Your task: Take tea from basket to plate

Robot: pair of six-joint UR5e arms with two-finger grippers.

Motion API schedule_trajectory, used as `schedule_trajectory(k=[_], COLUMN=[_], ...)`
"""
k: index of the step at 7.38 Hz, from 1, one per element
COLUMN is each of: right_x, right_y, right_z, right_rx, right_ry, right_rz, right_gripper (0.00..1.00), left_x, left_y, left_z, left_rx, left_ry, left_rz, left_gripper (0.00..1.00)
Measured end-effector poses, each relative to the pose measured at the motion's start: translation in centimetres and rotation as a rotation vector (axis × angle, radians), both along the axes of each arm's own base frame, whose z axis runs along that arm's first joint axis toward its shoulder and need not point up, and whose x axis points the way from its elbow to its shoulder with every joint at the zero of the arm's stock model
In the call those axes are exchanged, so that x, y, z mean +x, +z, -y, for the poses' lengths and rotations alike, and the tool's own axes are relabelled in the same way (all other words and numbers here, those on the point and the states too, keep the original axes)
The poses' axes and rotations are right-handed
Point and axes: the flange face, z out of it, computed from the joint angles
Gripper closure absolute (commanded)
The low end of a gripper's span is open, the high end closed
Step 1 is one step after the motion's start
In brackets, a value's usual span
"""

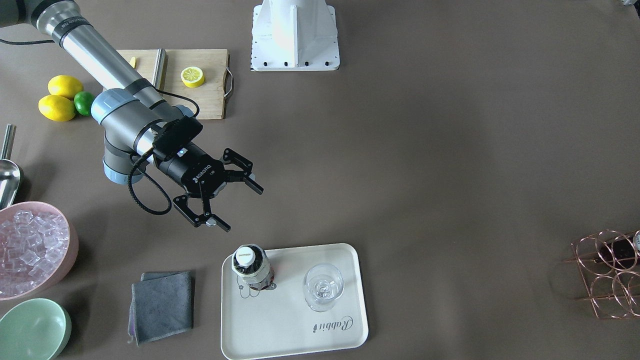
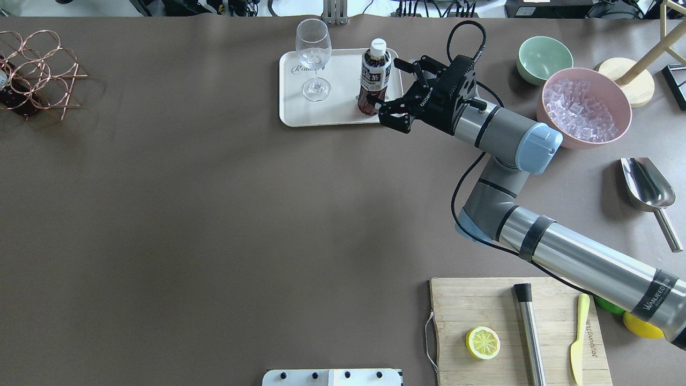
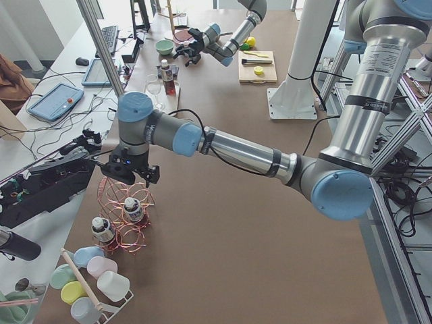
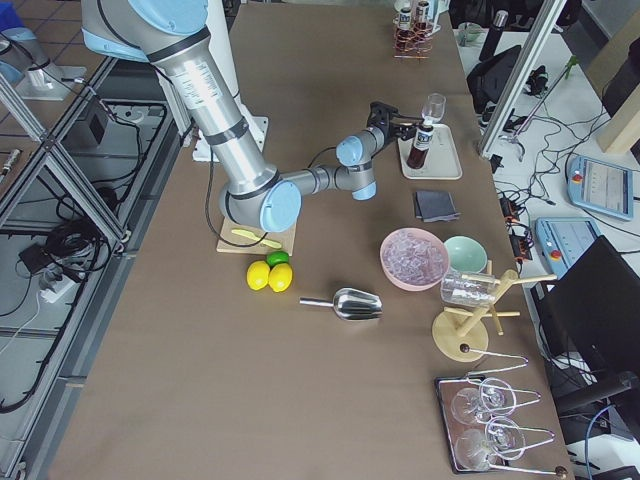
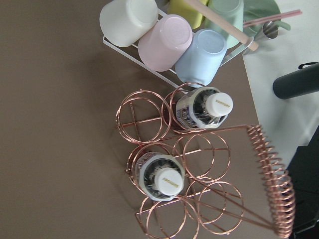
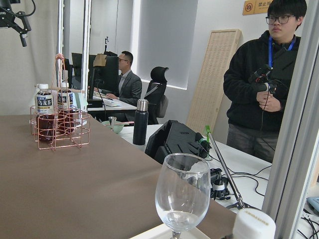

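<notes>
Brown white-capped tea bottle stands on the cream tray, right gripper released beside it; left gripper, open, should descend into the copper wire basket.

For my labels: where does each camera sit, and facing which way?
Front-facing: across table, facing robot; right arm.
Overhead: behind robot, looking forward; right arm, tea on plate.
Exterior left: left end; left arm above basket.
Exterior right: right end; right arm near.
Left wrist: down into basket; no body.
Right wrist: level, toward basket; distant left arm.
Shared: both wrists see basket.
</notes>
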Motion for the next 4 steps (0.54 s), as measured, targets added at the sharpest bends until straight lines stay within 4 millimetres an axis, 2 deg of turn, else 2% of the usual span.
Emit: schedule_trajectory(k=[1,2,4], right_x=[0.8,2.3,7.7], right_y=[-1.0,-2.3,-4.1], right_z=[0.6,1.4,4.2], right_rx=[0.002,-0.003,-0.055], right_ry=[-0.015,-0.041,-0.166], right_rz=[-0.019,-0.042,-0.110], right_gripper=[0.00,0.00,0.00], left_x=[0.0,0.1,0.3], left_y=[-0.1,-0.3,0.5], left_z=[-2.5,-3.7,-5.9], left_rx=[0.073,0.144,0.256], left_ry=[0.078,0.153,0.336], left_rz=[0.029,0.057,0.099], left_gripper=[0.02,0.02,0.02])
